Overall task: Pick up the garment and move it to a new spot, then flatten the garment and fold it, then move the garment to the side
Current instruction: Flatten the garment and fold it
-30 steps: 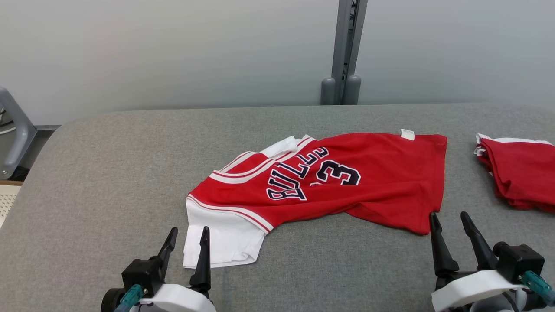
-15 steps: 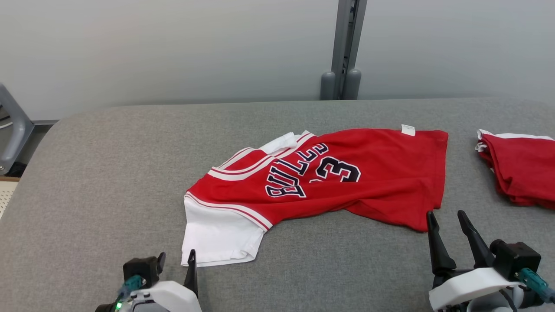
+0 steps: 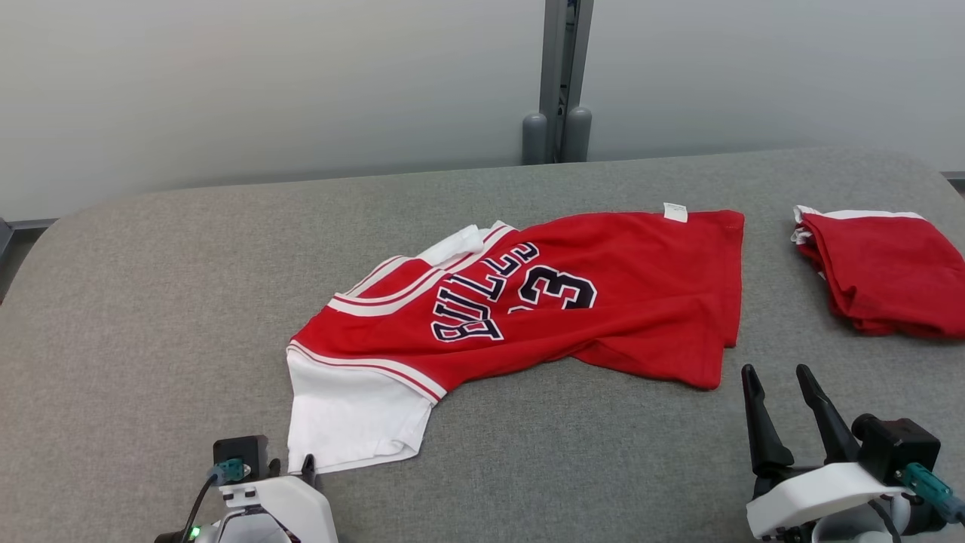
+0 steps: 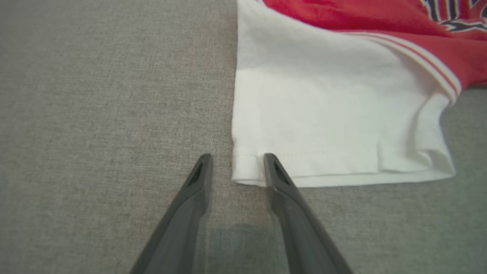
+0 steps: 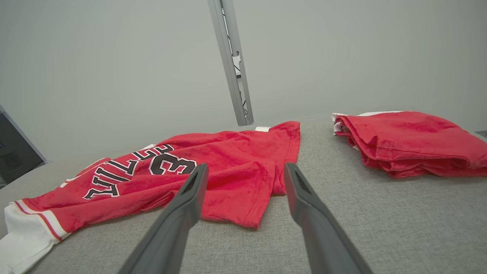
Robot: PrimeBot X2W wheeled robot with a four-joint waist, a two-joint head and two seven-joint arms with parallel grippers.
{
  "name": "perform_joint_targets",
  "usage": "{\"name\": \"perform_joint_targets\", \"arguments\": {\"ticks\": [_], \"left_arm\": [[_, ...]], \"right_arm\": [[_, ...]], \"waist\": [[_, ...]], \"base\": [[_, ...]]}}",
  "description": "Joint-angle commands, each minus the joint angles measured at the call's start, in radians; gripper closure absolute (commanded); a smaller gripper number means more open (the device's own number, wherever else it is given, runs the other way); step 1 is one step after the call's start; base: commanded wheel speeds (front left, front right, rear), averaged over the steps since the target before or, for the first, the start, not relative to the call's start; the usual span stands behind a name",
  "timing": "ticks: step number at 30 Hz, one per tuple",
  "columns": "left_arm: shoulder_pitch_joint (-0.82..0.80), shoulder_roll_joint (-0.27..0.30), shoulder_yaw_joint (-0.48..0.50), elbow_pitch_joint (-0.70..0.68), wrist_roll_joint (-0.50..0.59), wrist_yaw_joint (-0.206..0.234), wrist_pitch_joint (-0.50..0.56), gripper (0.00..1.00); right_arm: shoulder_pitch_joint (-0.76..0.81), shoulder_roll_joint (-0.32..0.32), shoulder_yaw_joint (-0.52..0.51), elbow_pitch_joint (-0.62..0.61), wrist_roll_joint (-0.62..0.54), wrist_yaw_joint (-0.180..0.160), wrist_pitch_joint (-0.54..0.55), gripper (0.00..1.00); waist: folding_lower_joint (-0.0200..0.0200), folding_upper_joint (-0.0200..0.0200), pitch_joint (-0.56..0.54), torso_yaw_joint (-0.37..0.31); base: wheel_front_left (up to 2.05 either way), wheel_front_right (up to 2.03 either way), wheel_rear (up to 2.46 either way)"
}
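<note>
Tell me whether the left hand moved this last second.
Yes. Against the white sleeve, the left hand has pulled back down the head view, to its near hem corner.

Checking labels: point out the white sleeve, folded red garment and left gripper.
white sleeve [image 4: 335,125], left wrist view, cloth middle.
folded red garment [image 3: 886,264], head view, top layer.
left gripper [image 4: 236,156], left wrist view, between fingertips.

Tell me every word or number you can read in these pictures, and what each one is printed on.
"BULLS": dark, white-edged letters across the chest of the red jersey, creased at the far end.
"3": the number beside the word; the digit before it is half lost in a fold, perhaps another 3.
White tag at the jersey's hem: too small to read.
Folded red garment: no text showing.
</note>
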Motion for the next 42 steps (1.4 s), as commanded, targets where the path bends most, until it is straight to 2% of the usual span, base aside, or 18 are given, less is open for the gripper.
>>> {"name": "perform_joint_targets", "arguments": {"ticks": [1, 3, 5, 16, 21, 32, 42], "left_arm": [[-0.015, 0.002, -0.009, 0.022, -0.007, -0.01, 0.009, 0.45], [-0.018, -0.001, -0.018, 0.041, -0.012, -0.023, 0.011, 0.67], [-0.023, -0.003, -0.022, 0.049, -0.021, -0.03, -0.001, 1.0], [-0.029, -0.006, -0.022, -0.052, -0.049, -0.077, -0.179, 1.0], [0.01, 0.009, -0.018, -0.173, -0.044, -0.068, -0.211, 1.0], [0.11, 0.046, -0.021, -0.417, -0.033, -0.017, -0.164, 1.0], [0.147, 0.048, -0.039, -0.498, -0.037, 0.005, -0.125, 1.0]], "right_arm": [[-0.007, -0.005, -0.003, 0.002, -0.005, 0.0, -0.003, 0.0], [-0.004, -0.005, -0.005, 0.003, -0.006, 0.0, -0.003, 0.0], [0.001, -0.005, -0.013, 0.008, -0.009, 0.0, -0.003, 0.0], [0.022, -0.005, -0.052, 0.096, -0.013, 0.0, 0.04, 0.0], [0.019, -0.005, -0.057, 0.153, -0.001, 0.0, 0.049, 0.0], [-0.053, -0.005, -0.05, 0.287, 0.021, 0.0, 0.059, 0.0], [-0.205, -0.005, -0.074, 0.476, 0.014, 0.0, 0.074, 0.0]], "waist": [[0.0, 0.0, 0.0, -0.006], [0.0, 0.0, 0.0, -0.009], [0.0, 0.0, 0.0, -0.009], [0.0, 0.0, -0.012, 0.034], [0.0, 0.0, -0.018, 0.058], [0.0, 0.0, -0.012, 0.099], [0.0, 0.0, 0.013, 0.12]], "base": [[0.0, 0.0, 0.0], [0.0, 0.0, 0.0], [0.0, 0.0, 0.0], [0.0, 0.0, 0.0], [0.0, 0.0, 0.0], [0.0, 0.0, 0.0], [0.0, 0.0, 0.0]]}}
